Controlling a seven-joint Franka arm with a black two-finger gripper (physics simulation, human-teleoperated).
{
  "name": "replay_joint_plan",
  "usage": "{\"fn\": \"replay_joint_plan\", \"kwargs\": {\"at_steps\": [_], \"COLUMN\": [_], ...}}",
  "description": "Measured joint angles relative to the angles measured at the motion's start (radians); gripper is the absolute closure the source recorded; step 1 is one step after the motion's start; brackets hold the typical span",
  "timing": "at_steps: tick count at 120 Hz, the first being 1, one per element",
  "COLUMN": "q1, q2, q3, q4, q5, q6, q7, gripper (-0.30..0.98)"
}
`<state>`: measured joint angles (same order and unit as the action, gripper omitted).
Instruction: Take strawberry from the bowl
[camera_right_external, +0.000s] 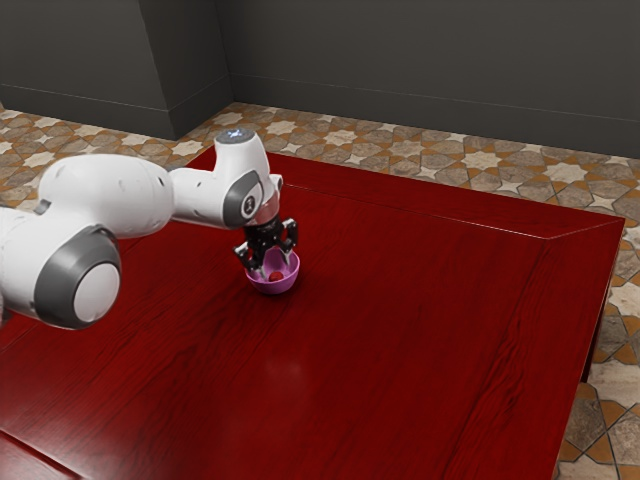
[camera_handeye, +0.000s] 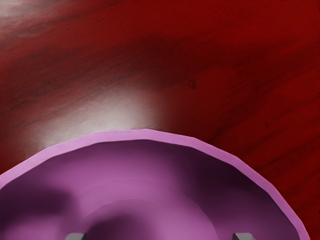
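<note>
Across the exterior view, the arm (camera_right_external: 105, 195) comes in from the exterior view's left, at about ten o'clock from the bowl (camera_right_external: 268, 287), and bends down over it. The gripper (camera_right_external: 274, 268) points downward, its lower end inside the rim. Its jaws stand wide open with nothing held between them; in the wrist view the two fingertips (camera_handeye: 76, 236) are well apart over the hollow of the bowl.

The strawberry (camera_right_external: 276, 276) sits in the bowl, close to the tips and, on the exterior view's face, roughly at six o'clock from the gripper, between the lines of the two jaws. I cannot tell whether either jaw touches it, nor which way its long axis runs. The next move, as I judge it, turns on that gap: a little lower if the tips are still above the fruit's middle, then closing evenly from both sides. The rim rings the jaws, so a sideways shift could knock the wall and push the bowl.

Further on, the table (camera_right_external: 400, 330) gives open room from about two round to six o'clock, its far edges well apart from the bowl. Straight up, toward twelve, looks the safest way out.
</note>
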<state>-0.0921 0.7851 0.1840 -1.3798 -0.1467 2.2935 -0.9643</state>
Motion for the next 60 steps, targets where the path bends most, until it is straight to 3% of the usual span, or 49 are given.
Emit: {"fn": "replay_joint_plan", "kwargs": {"at_steps": [60], "q1": [-0.013], "q2": [-0.026], "q3": [0.0], "q4": [-0.055], "q5": [-0.016], "q6": [0.007], "q7": [-0.026], "gripper": [0.34]}}
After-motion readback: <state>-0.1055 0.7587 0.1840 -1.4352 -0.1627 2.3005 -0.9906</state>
